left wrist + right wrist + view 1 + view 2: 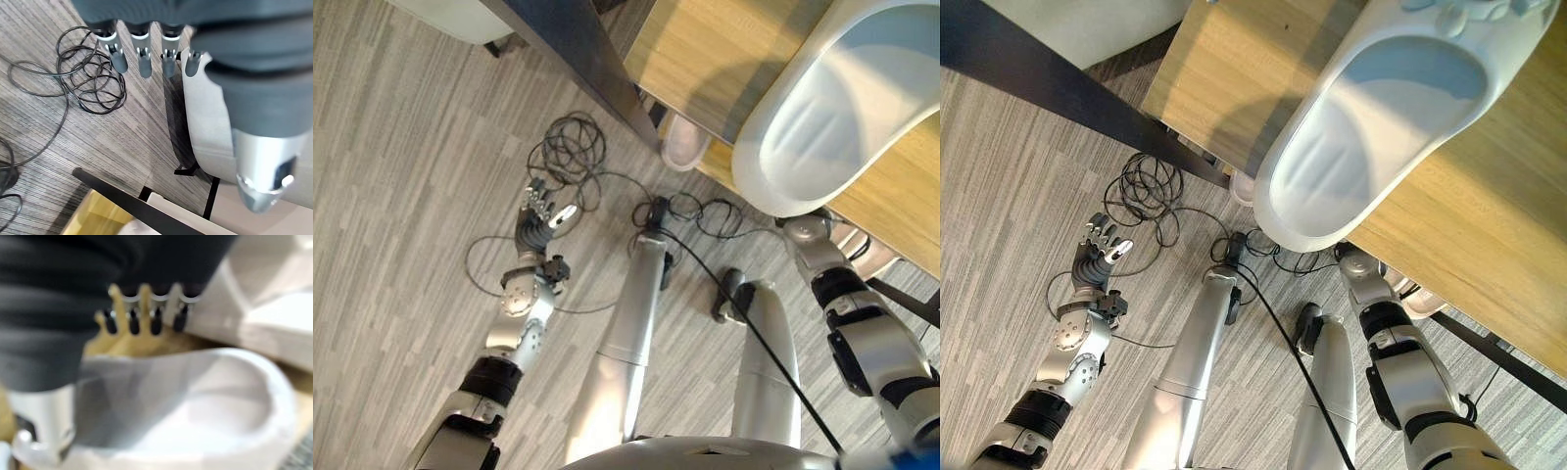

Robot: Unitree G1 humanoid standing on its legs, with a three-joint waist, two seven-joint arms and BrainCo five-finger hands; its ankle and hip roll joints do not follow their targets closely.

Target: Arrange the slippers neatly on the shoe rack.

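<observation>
- The shoe rack (1489, 235), a wooden shelf, needs the slipper (1371, 127) laid flat and square, I judge.
- Right hand (142, 313) is behind the slipper; its grip can't be told.
- Left hand (540, 217) hangs relaxed and empty over the floor (401, 196).

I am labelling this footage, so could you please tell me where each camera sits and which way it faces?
Left eye view: on the head, looking down at the floor, the wooden shoe rack and a white slipper; left hand hangs open.
Right eye view: beside it, facing the same way; shares that slipper, rack and left hand.
Left wrist view: on the left wrist, looking past straight fingers at the floor.
Right wrist view: on the right wrist, close on the right hand and the slipper it holds.
</observation>
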